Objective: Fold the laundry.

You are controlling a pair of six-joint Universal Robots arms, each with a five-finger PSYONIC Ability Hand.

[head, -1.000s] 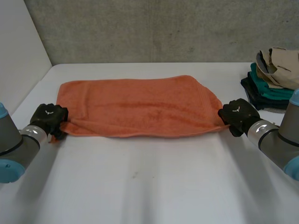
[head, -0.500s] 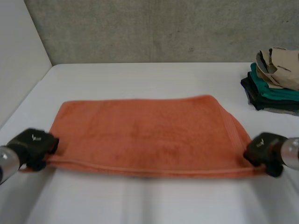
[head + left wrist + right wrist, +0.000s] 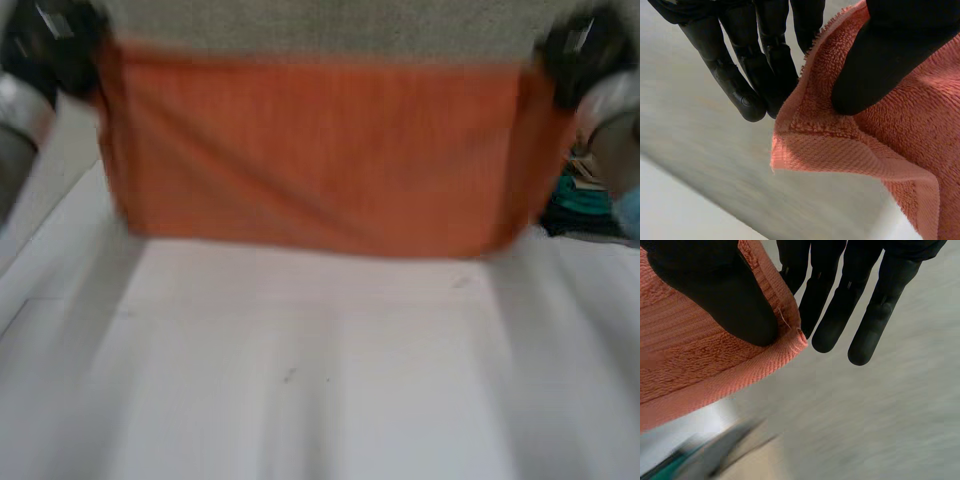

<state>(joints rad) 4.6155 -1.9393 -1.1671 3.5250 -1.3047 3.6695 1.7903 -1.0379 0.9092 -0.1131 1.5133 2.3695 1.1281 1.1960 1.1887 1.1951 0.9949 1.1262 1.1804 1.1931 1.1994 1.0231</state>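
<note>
- Two hands carry one orange towel (image 3: 320,150) between them, each at an upper corner. It hangs as a flat sheet above the white surface (image 3: 320,380), with its long axis running across from hand to hand.
- The left hand (image 3: 50,40) has the towel's upper left corner. In its wrist view the thumb (image 3: 890,55) presses the terry down onto the straight fingers (image 3: 740,85) behind it, so the hand is pinched closed on the cloth.
- The right hand (image 3: 580,50) mirrors it at the upper right corner, thumb on the near face of the hem and straight fingers behind, clamping the cloth in the same way.
- Both hands sit high and roughly level, well apart, so the top edge is stretched straight and the sheet shows no sag.
- The free lower edge lies directly below the hands, close to the surface; I cannot tell whether it touches.
- Neither arm is nearer the work, since each owns one corner. As I judge it, the coming fold depends on both hands travelling together to lay that lower edge down and bring the held edge over it.
- A pile of clothes (image 3: 585,195) sits near the towel's right side, where I think a swinging corner might brush it.
</note>
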